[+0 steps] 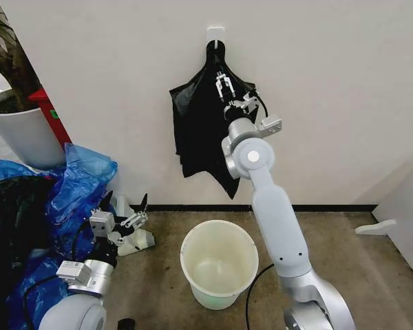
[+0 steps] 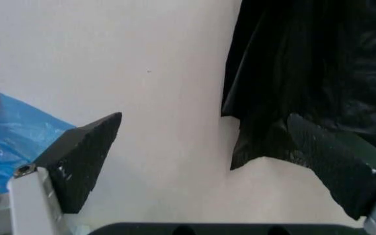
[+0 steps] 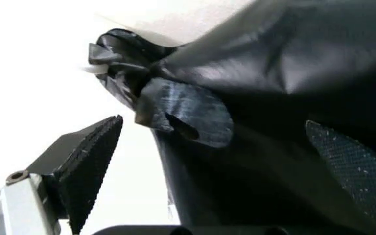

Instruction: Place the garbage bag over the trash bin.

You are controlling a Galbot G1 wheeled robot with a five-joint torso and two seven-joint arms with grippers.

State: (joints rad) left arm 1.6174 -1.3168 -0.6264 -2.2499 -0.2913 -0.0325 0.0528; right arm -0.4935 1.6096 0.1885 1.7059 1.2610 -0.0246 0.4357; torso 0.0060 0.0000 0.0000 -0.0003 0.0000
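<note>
**Bag on the wall hook**

Hanging from a white wall hook, the garbage bag has the right gripper spread wide against it. The trash bin stands below on the floor. Left gripper waits low, fingers apart. No readable writing.

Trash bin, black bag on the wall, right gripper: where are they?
trash bin (image 1: 193,242), head view, on its rim.
garbage bag (image 1: 196,130), head view, on its hanging folds.
right gripper (image 1: 224,82), head view, between its fingertips.

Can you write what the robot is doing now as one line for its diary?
right tool: open, raised at hanging garbage bag | left tool: open, low beside blue bags | trash bin: on floor, unlined
</note>
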